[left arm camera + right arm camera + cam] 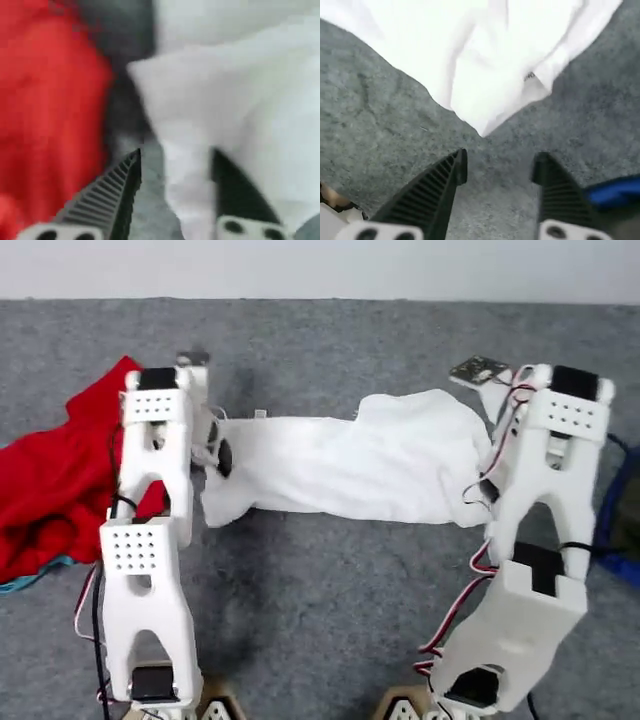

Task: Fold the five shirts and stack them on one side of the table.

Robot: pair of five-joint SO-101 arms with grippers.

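**A:** Starting at the near edge: the grey table point(320, 620) between the two arm bases, and a stack begun on the right side that I can make out.

**B:** Agreed; by my reckoning the job is well under way; two of the five are folded and placed.

**A:** Up to the middle now; the white shirt point(370, 465) lies stretched left to right between the arms; rumpled, perhaps doubled over once lengthwise, though I can't say for sure.

**B:** The left gripper point(176, 160) sits at its left end; jaws parted wide, a ridge of white cloth running between them, not pinched.

**A:** Over on the right, the right gripper point(502, 157) hangs above bare table; jaws wide and empty; the shirt's right corner lies just beyond the fingertips.

**B:** So this looks like the shirt being worked; I'd say it needs more folds before it goes anywhere.

**A:** To its left, the red shirt point(50, 480); a loose heap running from near left to far left, just beside the white one; a teal strip point(30, 582) peeks out at its near edge.

**B:** Plainly unfolded; and at the right edge there's a bit of blue fabric point(625, 490), folded and stacked, with a dark olive one on it.

**A:** Five colours counted; all but the blue and the dark olive waiting on a fold and a stack, I'd judge.
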